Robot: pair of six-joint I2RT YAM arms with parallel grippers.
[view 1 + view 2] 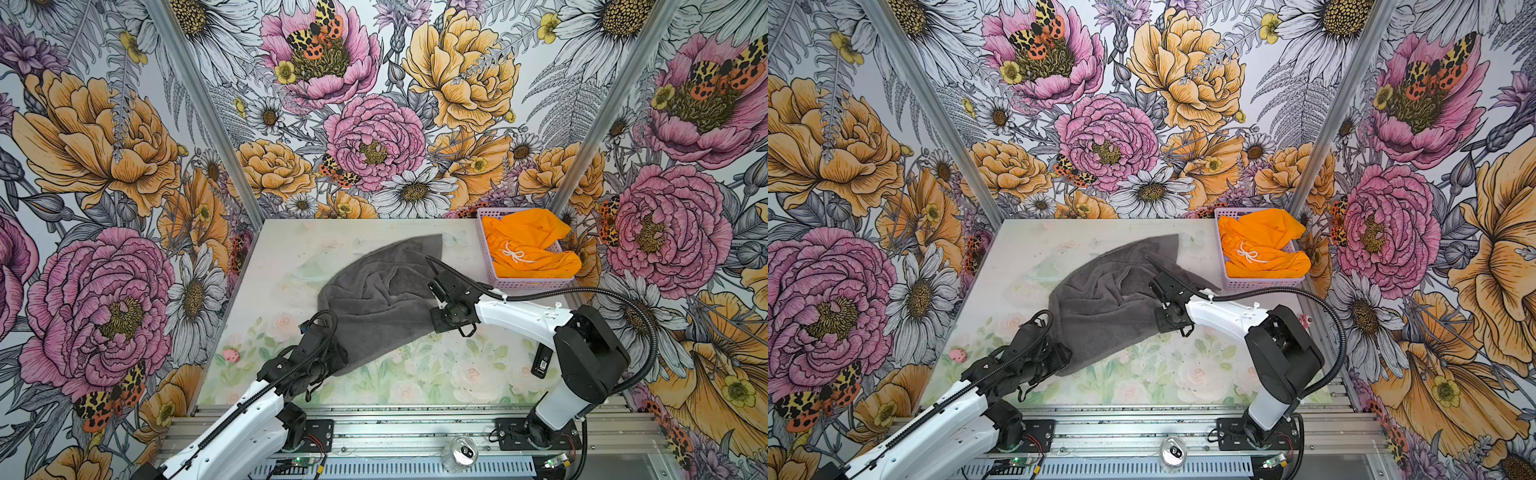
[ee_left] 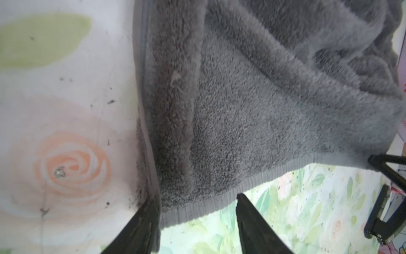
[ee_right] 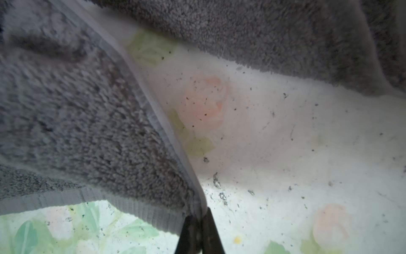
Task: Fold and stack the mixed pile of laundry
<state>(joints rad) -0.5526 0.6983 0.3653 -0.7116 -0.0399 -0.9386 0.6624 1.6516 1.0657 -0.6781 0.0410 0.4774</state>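
On table (image 1: 291,249) centre: towel (image 1: 374,299), rumpled; right gripper (image 3: 201,214) pinching corner; left gripper (image 2: 195,196) jaws apart astride hem; shorts (image 1: 528,249) in basket (image 1: 523,283).

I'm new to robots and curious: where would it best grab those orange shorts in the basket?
Probably the gathered waistband beside the white drawstring, coming straight down: the orange shorts lie crumpled inside the lavender basket, whose walls block a sideways approach.

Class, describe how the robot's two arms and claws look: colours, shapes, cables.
Both the left arm and right arm have white shell links with black joints. A black ribbed hose runs along each. The left claw and right claw have black, tapered fingers.
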